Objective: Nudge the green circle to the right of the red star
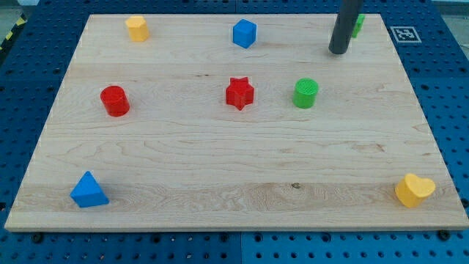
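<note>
Pale wooden board (220,169) lies on a blue pegboard bench (22,88), with a black-and-white marker tag (404,34) at the board's top right corner. Most blocks keep to the margins: a yellow block (136,28) and a blue cube (245,33) near the top edge, a blue triangle (89,190) at the bottom left, a yellow heart (414,190) close to the bottom right corner, and a red cylinder (114,100) toward the left side. Wide bare wood spans the lower middle and the right side.

No fingers belong to this arm; it ends in a dark rod holding nothing. My tip (338,52) stands on the board near the top edge, touching no block. A green block (357,25) sits just behind the rod, mostly hidden, so its shape cannot be told.

Green circle (305,93) rests below and to the left of my tip, apart from it, and near the right side of the red star (239,93), level with it.
</note>
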`<state>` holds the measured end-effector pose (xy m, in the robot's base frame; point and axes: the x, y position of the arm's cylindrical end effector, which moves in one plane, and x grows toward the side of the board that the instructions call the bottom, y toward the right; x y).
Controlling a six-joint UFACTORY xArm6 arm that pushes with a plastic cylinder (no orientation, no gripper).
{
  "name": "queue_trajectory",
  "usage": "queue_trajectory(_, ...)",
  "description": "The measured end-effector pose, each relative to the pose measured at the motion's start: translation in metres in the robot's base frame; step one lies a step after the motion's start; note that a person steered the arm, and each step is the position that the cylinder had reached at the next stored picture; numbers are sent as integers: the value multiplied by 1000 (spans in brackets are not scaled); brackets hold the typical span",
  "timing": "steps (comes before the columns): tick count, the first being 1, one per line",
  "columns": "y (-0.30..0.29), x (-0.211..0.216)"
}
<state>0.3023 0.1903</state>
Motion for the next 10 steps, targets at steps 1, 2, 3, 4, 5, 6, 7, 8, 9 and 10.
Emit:
queue_trajectory(1, 3, 4)
queue_trajectory(2, 5, 30)
queue_trajectory(3, 5, 41)
queue_trajectory(4, 5, 50)
queue_trajectory(5, 5, 52)
queue_trajectory(6, 5, 52)
queue_trajectory(7, 5, 53)
queue_trajectory(8, 5, 54)
queue_trajectory(9, 5, 55)
queue_trajectory(10, 5, 55)
